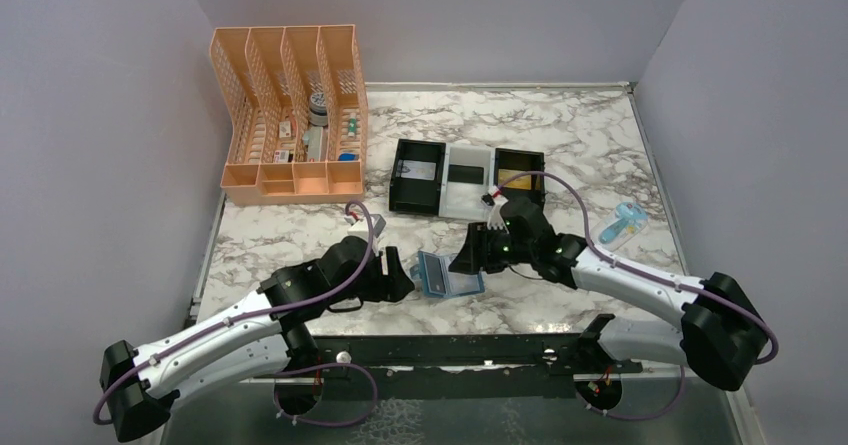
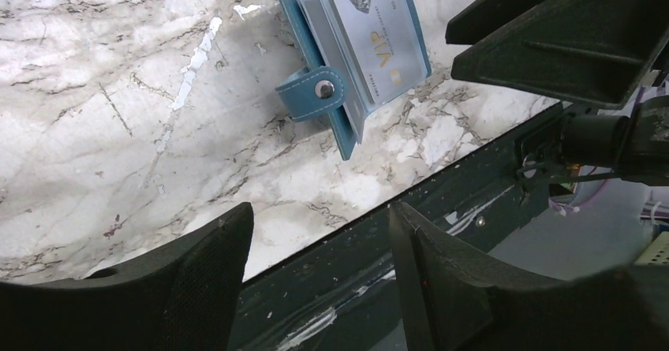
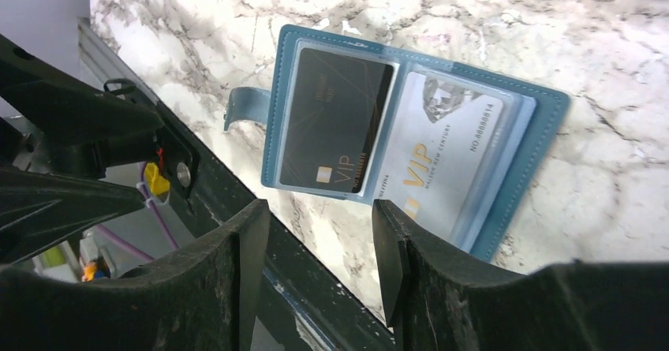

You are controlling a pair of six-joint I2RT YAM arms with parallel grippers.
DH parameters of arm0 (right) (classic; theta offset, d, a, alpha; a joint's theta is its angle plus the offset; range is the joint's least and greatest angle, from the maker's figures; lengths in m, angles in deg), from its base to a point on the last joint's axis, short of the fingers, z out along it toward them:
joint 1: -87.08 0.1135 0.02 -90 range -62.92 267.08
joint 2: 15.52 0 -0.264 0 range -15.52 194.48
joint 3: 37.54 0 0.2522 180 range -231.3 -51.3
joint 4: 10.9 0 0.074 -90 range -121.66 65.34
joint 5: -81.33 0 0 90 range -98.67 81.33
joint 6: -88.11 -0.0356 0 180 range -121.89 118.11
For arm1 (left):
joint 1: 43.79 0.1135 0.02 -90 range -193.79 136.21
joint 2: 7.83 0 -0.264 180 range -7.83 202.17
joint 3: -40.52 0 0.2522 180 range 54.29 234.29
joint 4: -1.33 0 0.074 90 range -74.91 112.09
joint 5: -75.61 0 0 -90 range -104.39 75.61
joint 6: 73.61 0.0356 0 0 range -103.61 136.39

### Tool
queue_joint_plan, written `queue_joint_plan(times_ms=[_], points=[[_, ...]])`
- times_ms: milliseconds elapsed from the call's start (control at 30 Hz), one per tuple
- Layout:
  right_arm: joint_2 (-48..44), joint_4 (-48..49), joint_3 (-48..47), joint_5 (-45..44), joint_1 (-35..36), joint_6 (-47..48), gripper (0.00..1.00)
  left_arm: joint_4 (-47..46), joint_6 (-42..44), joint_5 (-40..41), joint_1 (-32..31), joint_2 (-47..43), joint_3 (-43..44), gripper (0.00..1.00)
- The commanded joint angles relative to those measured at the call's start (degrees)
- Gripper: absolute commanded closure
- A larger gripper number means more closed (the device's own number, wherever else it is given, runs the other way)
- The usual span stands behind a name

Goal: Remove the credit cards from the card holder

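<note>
Marble tabletop (image 1: pixel 560 135): card holder (image 1: pixel 447 276) open between left hand (image 2: pixel 315 218), right hand (image 3: pixel 319 210), both spread empty; tray (image 1: pixel 412 208) behind.

Peach organiser (image 1: pixel 295 177) (stocked), black-and-white tray (image 1: pixel 415 203), blue trinket (image 1: pixel 622 225); marble table (image 1: pixel 560 135)

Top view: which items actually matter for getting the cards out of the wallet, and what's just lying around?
Job: card holder, lying open on the table; black card and silver card, both in its pockets.
Lying about: peach desk organizer; three-compartment tray; small light-blue item at the right.
</note>
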Motion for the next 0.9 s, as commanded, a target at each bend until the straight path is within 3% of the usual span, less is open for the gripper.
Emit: queue_joint_plan(times_ms=[0,200,300,533,667,867], points=[[-3.3,-4.8,0.0,-6.5,0.2,1.2,0.49,1.0,-0.5,-1.6,-0.2,-2.8,-0.5,0.32],[-4.0,-6.6,-0.4,-6.9,0.2,1.1,0.54,-0.6,-1.5,-3.5,-0.2,-3.1,-0.2,0.31],[-6.9,-2.7,2.9,-5.0,0.2,0.3,0.54,-3.8,-1.7,-4.7,-0.2,-3.1,-0.6,0.29],[-12.2,5.2,8.6,-6.9,0.2,1.2,0.42,-9.7,-1.2,-5.0,-0.2,-0.5,-0.5,0.14],[-10.9,9.9,8.6,-7.0,0.2,0.0,0.41,-10.1,-1.3,-4.2,-0.2,1.2,0.1,0.01],[-3.7,14.0,6.9,-7.4,0.2,-3.1,0.53,-10.8,-3.0,2.5,-0.2,0.0,-1.5,0.01]])
